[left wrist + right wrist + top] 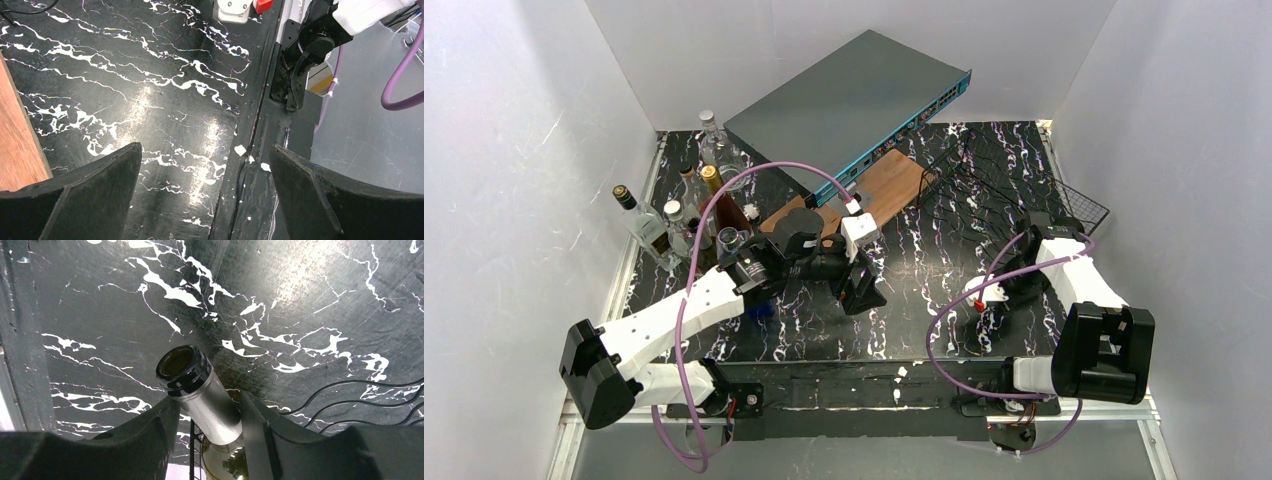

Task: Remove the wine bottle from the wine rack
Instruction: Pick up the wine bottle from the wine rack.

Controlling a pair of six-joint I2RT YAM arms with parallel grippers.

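- The right gripper (208, 407) is partly open around the silver-foiled neck of the green glass wine bottle (192, 371). The fingers stand on either side of the foil just below the dark mouth.
- The wine bottle lies in the low black wire wine rack (1064, 200) at the right far part of the black white-veined table (924, 300). Its neck points mainly toward the left. In the top view the right wrist hides the bottle.
- The left gripper (205, 200) is spread wide and holds nothing. It hangs over the middle of the table, near its near edge.
- Step in hand, as judged: draw the bottle clear of the rack.
  - Confirm a firm hold on the neck, because foil is likely to be slippery.
  - Lift the neck end before pulling, so the body clears the wire cradles.
  - Pull along the bottle's own axis. A sideways pull could snag the wires or drag the light rack.
- Counts:
  - Wine racks: one.
  - Bottles seen in the rack: one.
  - Upright bottles (711, 178) clustered at the left far side: at least five. They overlap, so no exact count is possible.
  - Grey network switch (849, 100): one, resting on one brown wooden board (894, 185).
  - Arms: two.
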